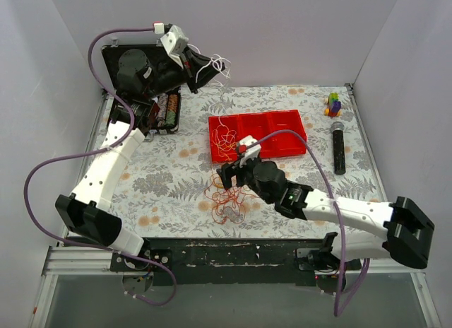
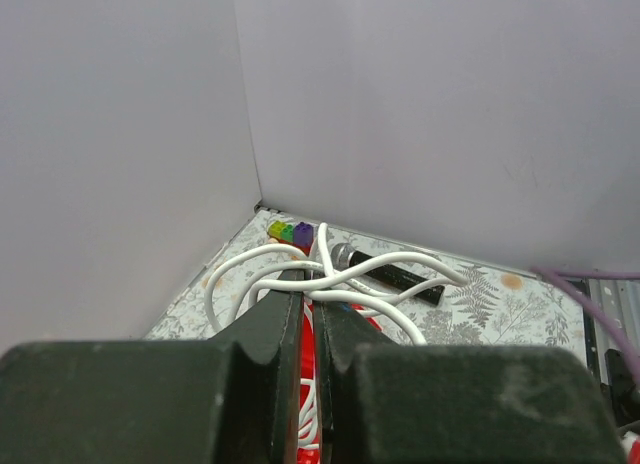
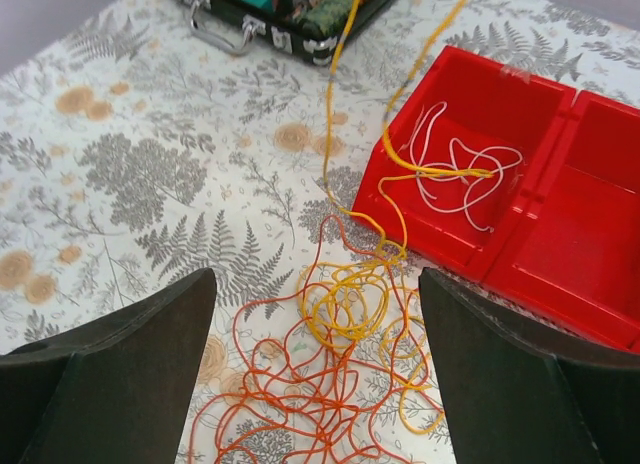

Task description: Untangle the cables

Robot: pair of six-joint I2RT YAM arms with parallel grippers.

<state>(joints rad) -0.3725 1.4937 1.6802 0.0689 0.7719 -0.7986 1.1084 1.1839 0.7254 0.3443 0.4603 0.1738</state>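
Note:
My left gripper (image 1: pixel 192 63) is raised at the back left and shut on a looping white cable (image 1: pixel 215 66). In the left wrist view the jaws (image 2: pixel 310 296) pinch that white cable (image 2: pixel 380 276). A tangle of red cable (image 1: pixel 224 198) and orange-yellow cable (image 3: pixel 355 304) lies on the cloth in front of the red tray (image 1: pixel 282 126). My right gripper (image 1: pixel 229 174) hovers over the tangle, open and empty, its fingers either side of it in the right wrist view (image 3: pixel 315 279). The yellow cable runs up over the tray's edge. A thin white cable (image 3: pixel 460 174) lies in the tray's left compartment.
An open black case (image 1: pixel 141 73) with small items stands at the back left and shows in the right wrist view (image 3: pixel 290 9). A black microphone (image 1: pixel 339 148) and coloured blocks (image 1: pixel 333 103) lie at the right. White walls enclose the floral cloth.

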